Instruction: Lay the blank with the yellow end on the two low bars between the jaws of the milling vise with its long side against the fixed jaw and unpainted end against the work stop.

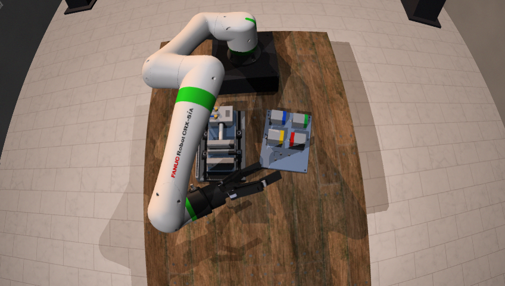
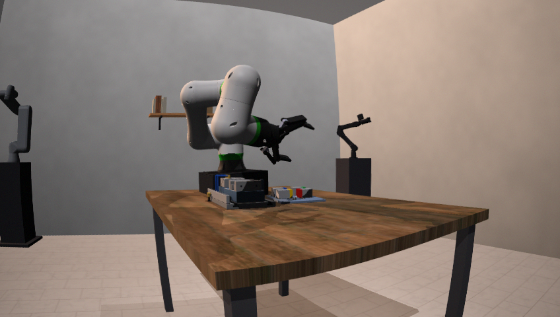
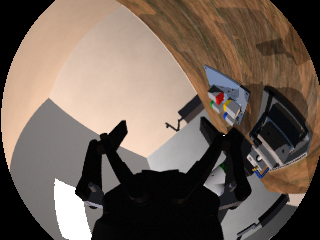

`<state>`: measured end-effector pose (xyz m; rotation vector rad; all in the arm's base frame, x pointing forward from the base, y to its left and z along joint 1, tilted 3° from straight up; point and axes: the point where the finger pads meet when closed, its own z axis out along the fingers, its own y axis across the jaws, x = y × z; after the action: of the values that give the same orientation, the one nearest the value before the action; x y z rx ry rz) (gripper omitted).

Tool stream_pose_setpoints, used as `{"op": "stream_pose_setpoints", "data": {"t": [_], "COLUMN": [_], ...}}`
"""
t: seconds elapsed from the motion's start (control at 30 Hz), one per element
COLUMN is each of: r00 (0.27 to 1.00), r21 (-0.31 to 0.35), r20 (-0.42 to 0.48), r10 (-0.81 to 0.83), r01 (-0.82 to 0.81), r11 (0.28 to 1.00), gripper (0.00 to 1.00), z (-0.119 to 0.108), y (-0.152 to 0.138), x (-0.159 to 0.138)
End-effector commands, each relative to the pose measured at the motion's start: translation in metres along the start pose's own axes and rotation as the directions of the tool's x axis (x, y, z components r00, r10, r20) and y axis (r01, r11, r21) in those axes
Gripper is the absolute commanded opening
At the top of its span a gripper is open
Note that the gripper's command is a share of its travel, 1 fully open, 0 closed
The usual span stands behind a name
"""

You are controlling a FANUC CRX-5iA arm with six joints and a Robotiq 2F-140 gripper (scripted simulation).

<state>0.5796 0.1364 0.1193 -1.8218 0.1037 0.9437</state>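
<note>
The blank with the yellow end (image 1: 276, 136) lies on the blue-grey plate (image 1: 286, 141), in the near left spot of four. It also shows in the exterior view (image 2: 283, 193) and small in the wrist view (image 3: 228, 107). The milling vise (image 1: 221, 143) stands left of the plate, partly hidden by my arm; it also shows in the exterior view (image 2: 240, 191). Nothing lies between its jaws as far as I can see. My gripper (image 1: 267, 172) (image 2: 299, 142) is open and empty. It hangs high above the table, near the plate's front left corner, pointing sideways.
Three other blanks lie on the plate: blue-ended (image 1: 279, 117), green-ended (image 1: 300, 120) and red-ended (image 1: 297, 139). The plate's near half holds small pins (image 1: 280, 154). My black base (image 1: 248, 67) stands behind the vise.
</note>
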Motion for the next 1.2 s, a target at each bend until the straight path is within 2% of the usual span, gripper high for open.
{"op": "stream_pose_setpoints", "data": {"t": [0.0, 0.53, 0.57, 1.17], "r00": [1.0, 1.0, 1.0, 1.0], "r21": [-0.001, -0.001, -0.001, -0.001], "r20": [-0.001, -0.001, -0.001, -0.001], "r10": [-0.002, -0.002, -0.002, -0.002], "r01": [0.002, 0.002, 0.002, 0.002], "r11": [1.0, 1.0, 1.0, 1.0], "gripper": [1.0, 1.0, 0.33, 0.33], "z": [-0.0003, -0.0003, -0.0003, -0.0003], "y": [-0.001, -0.001, -0.001, -0.001], "x": [-0.0005, -0.0005, -0.0005, -0.0005]}}
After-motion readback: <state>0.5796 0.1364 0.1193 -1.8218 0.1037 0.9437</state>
